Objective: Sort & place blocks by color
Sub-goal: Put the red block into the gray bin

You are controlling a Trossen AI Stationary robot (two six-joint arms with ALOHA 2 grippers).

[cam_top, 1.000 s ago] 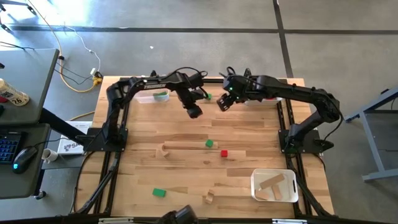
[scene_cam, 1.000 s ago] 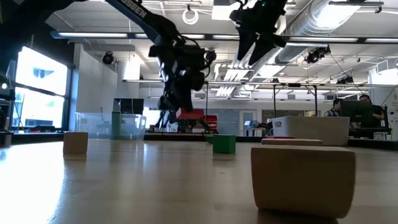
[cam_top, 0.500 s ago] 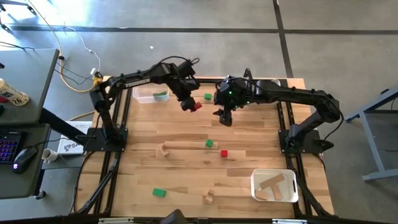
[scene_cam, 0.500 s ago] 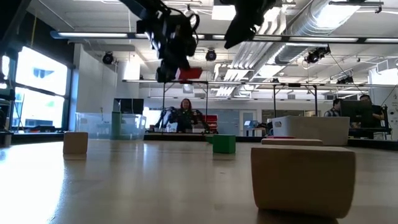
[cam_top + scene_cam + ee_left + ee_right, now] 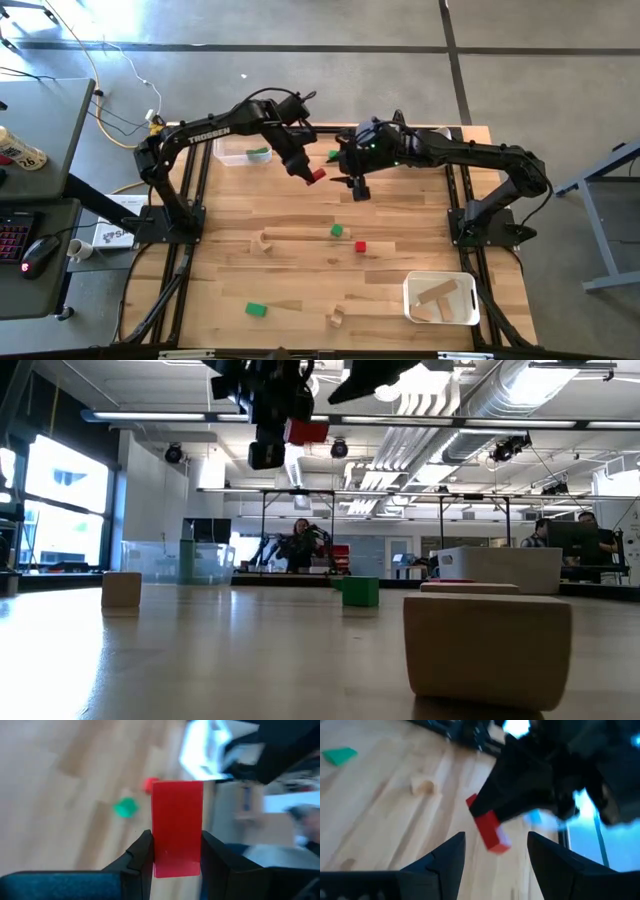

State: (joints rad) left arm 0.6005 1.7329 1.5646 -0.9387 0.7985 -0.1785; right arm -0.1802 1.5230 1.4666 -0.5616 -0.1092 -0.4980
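Block (image 5: 177,827) | red, rectangular bar | clamped upright in left claw (image 5: 175,852)

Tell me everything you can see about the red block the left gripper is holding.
The red block is a short, plain rectangular bar with flat faces, evenly red, looking like painted wood. It is clamped near one end between the left gripper's two dark fingers, its free end sticking out past them. It hangs in the air well above the table, touching nothing but those fingers. Seen from above, it is near the table's far middle, close to the right gripper, which is open and apart from it.
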